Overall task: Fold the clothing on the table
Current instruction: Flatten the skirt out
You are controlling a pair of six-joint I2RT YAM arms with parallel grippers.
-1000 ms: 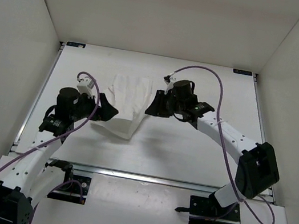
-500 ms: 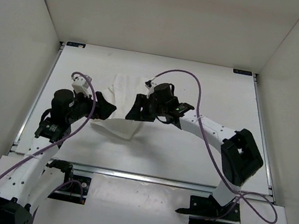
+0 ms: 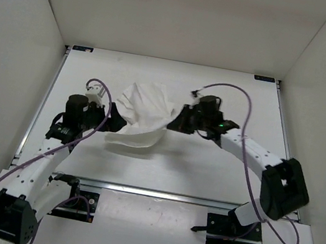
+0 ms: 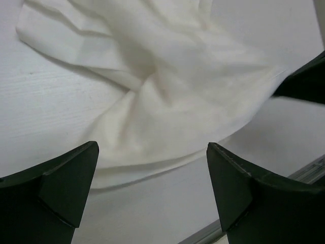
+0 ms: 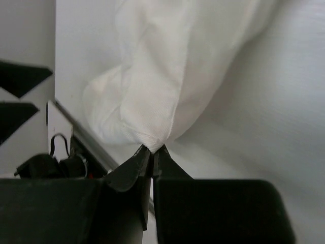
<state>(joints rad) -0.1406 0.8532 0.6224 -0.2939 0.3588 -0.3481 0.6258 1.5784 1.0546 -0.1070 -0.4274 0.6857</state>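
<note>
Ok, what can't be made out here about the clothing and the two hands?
- Top view: fingertips of the right hand, hidden behind the raised clothing.
- Left wrist view: the clothing's far side, cut off by the top edge. The left hand is open over it, contact unclear.
- Right wrist view: most of the clothing, cut off by the top edge.
- Every view: garment type, hidden by bunching.

The light is bright, even and diffuse, coming from above, so the white table shows no glare and only a soft grey shadow beside the clothing. The overhead view is sharp except for the motion-blurred right arm. In the 2 wrist views the dark fingers near the lens are fairly sharp, but the cloth folds look a little soft.
</note>
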